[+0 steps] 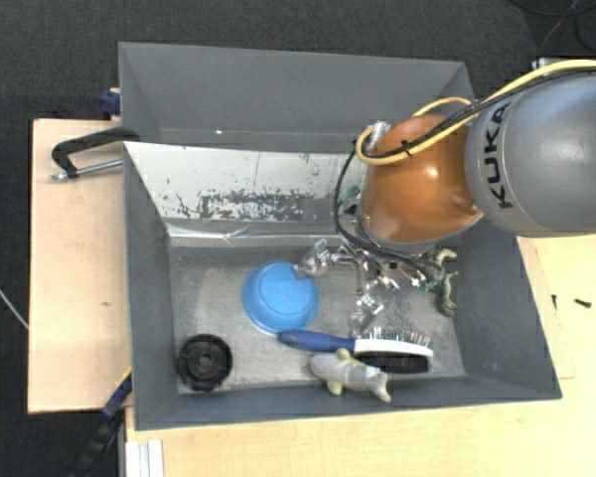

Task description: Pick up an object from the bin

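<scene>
The blue-handled brush (382,352) is lying just at six o'clock from the jaws, whose grip cannot be told; the arm (556,157) is showing "KUKA"

Reaching in from the right with a thick, silver-grey cylindrical metal arm segment (551,152), lettered KUKA in black at its near end. Ending in a glossy orange-brown rounded wrist cover (417,182), tilting down and to the left. Carrying a thin yellow cable (497,92) arching over the top of that cover from the arm segment's upper side, and trailing thin black cables (346,202) in loops down the cover's left flank. Pointing a small shiny metal hand (372,301) downward from beneath the cover, hanging just below and slightly left of its underside.
</scene>
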{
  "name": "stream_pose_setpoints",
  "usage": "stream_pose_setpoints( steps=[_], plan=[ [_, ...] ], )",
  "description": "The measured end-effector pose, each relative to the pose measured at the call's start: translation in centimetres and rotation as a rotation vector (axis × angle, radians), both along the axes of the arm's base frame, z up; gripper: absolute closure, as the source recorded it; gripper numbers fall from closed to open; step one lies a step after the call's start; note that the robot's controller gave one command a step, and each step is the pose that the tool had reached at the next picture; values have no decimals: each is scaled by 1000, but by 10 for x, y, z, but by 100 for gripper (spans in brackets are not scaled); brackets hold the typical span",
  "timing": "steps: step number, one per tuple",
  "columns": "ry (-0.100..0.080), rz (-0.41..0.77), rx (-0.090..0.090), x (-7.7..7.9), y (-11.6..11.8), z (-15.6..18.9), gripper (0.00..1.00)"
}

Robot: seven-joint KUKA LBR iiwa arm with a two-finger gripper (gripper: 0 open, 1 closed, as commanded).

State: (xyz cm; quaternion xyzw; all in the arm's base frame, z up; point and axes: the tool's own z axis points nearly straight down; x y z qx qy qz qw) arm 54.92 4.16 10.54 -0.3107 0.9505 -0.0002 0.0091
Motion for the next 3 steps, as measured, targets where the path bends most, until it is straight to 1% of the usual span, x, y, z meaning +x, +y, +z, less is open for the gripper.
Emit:
stream_pose_setpoints(
  steps=[1, 2, 3],
  plan=[
    [6, 45, -3, -57, 17, 111, 0],
    [19, 96, -6, -57, -9, -5, 0],
    [9, 97, -2, -55, -7, 0, 100]
  ],
)
